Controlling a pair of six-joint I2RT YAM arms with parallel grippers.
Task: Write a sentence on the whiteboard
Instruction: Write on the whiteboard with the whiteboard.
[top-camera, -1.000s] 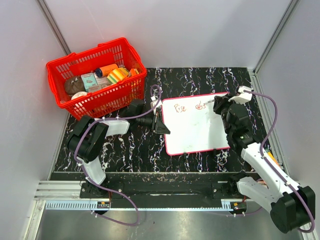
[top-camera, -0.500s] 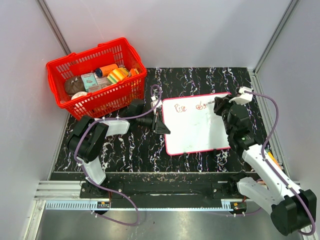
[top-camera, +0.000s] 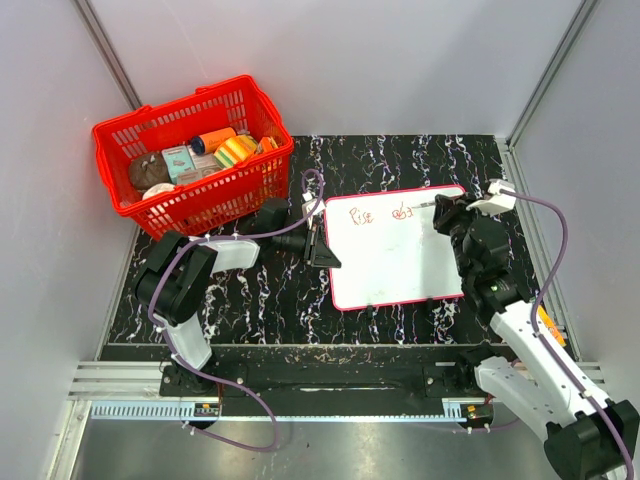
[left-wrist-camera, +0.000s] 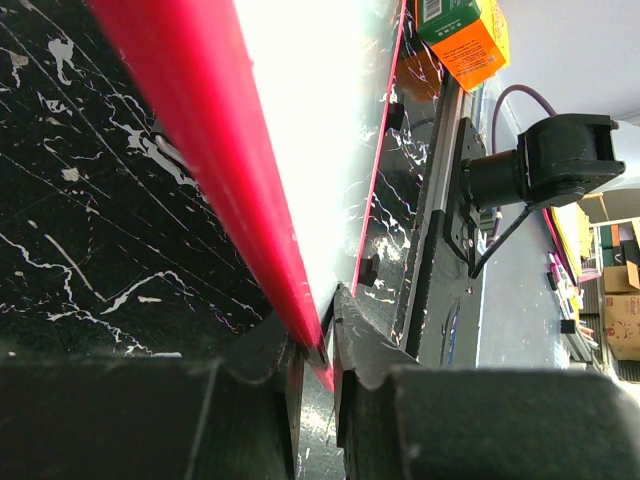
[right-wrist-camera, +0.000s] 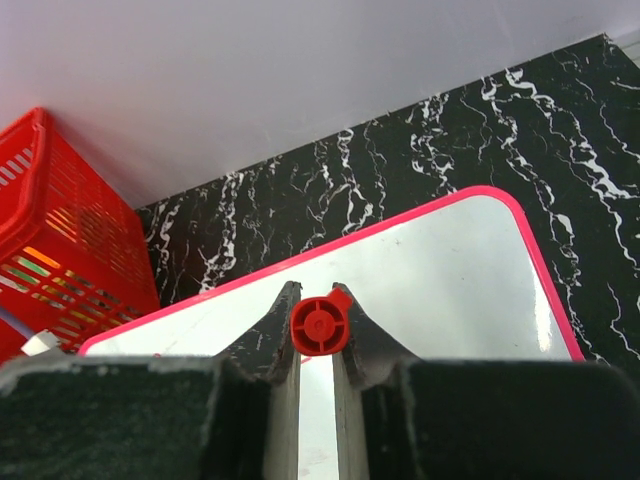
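The whiteboard (top-camera: 390, 268) stands at a slant on the black marbled table, right of centre. Small red words of the sentence (top-camera: 378, 214) run along its top edge. My left gripper (top-camera: 322, 250) is shut on the board's left edge, and the left wrist view shows the whiteboard's red rim (left-wrist-camera: 225, 165) pinched between the left gripper's (left-wrist-camera: 318, 352) jaws. My right gripper (top-camera: 447, 213) hangs over the board's upper right, shut on a red marker (right-wrist-camera: 320, 326) seen end-on between the right gripper's (right-wrist-camera: 317, 300) jaws. The white board (right-wrist-camera: 450, 270) lies below it. The marker's tip is hidden.
A red basket (top-camera: 130, 135) with several packets stands at the back left of the table. Grey walls close in the table on three sides. An orange and green box (left-wrist-camera: 462, 30) shows in the left wrist view, beyond the board.
My right gripper has shifted a little to the right along the board's top with the marker. The second red word has gained a stroke. The left gripper has not moved.
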